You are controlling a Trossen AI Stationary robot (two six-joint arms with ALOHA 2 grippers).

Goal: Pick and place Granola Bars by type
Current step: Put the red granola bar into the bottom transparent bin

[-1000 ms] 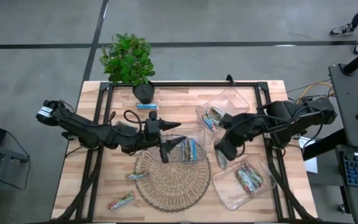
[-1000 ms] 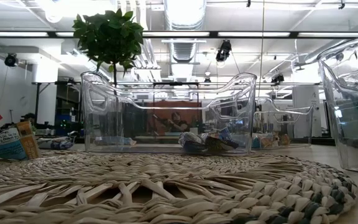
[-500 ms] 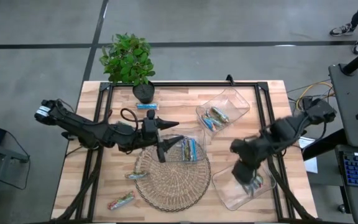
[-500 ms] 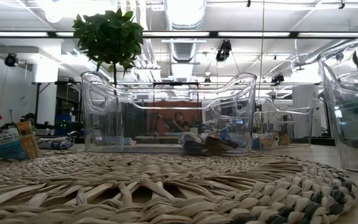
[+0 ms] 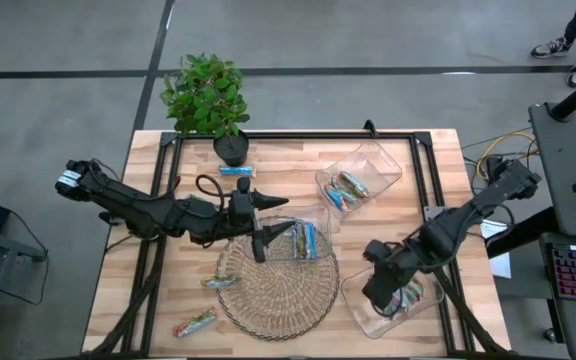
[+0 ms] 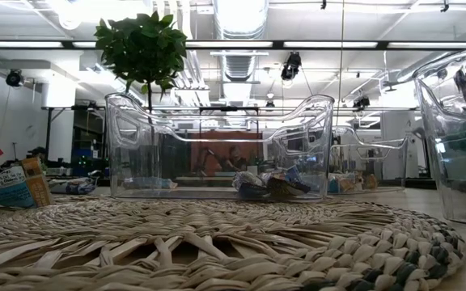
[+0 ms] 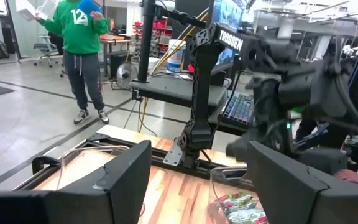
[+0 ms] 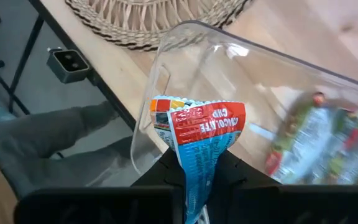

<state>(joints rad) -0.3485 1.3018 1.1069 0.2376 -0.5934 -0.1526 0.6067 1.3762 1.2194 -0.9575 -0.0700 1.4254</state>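
Right claw (image 8: pixel 194 163) is shut tight on my shiny blue and red wrapped granola bar (image 8: pixel 199 134), right above the clear plastic tray (image 5: pixel 360 308) at the table's near right.

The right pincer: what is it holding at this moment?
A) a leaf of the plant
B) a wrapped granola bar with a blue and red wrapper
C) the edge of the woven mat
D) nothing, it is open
B: in the right wrist view the right pincer is shut on a blue and red granola bar, over the clear tray at the table's edge.
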